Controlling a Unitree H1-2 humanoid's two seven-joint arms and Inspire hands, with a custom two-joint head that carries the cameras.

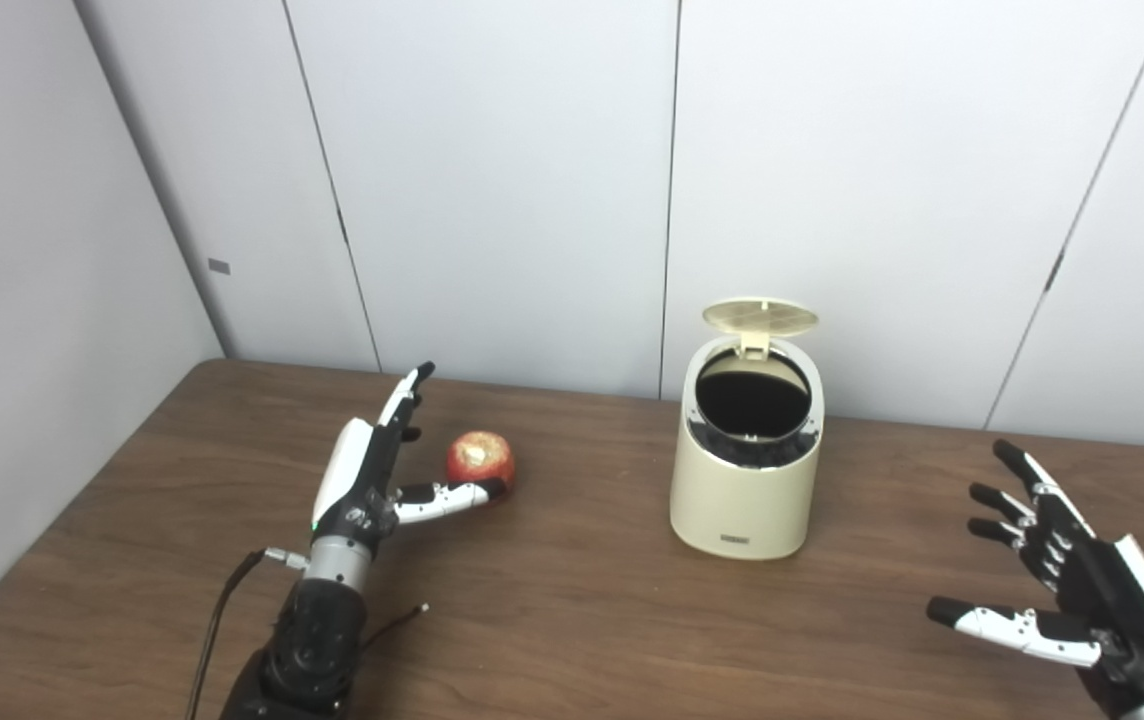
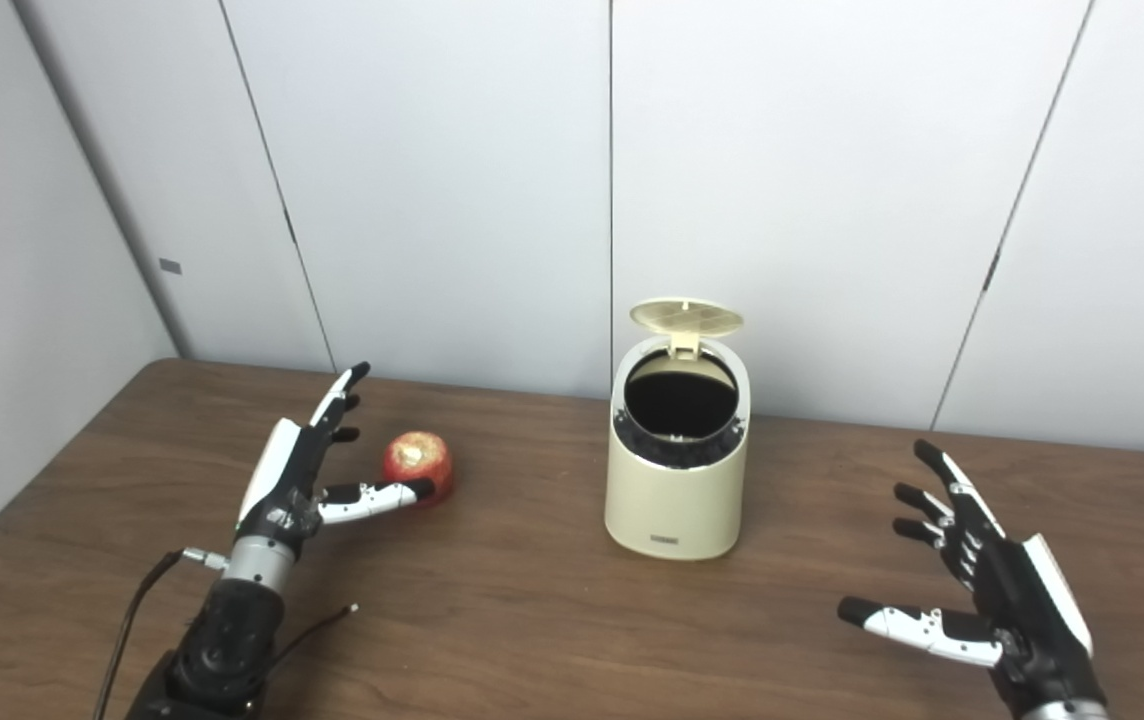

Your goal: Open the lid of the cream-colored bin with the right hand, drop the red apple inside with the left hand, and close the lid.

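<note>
Bin [image 1: 744,490] lid [image 1: 760,316] up; left hand [image 1: 372,470] spread, perhaps touching apple [image 1: 480,458]; right hand [image 1: 1062,580] spread.

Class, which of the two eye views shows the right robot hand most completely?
The right eye view: the whole right robot hand sits inside the frame, fingers spread, holding nothing. In the left eye view it shows too, but pressed into the bottom right corner.
</note>
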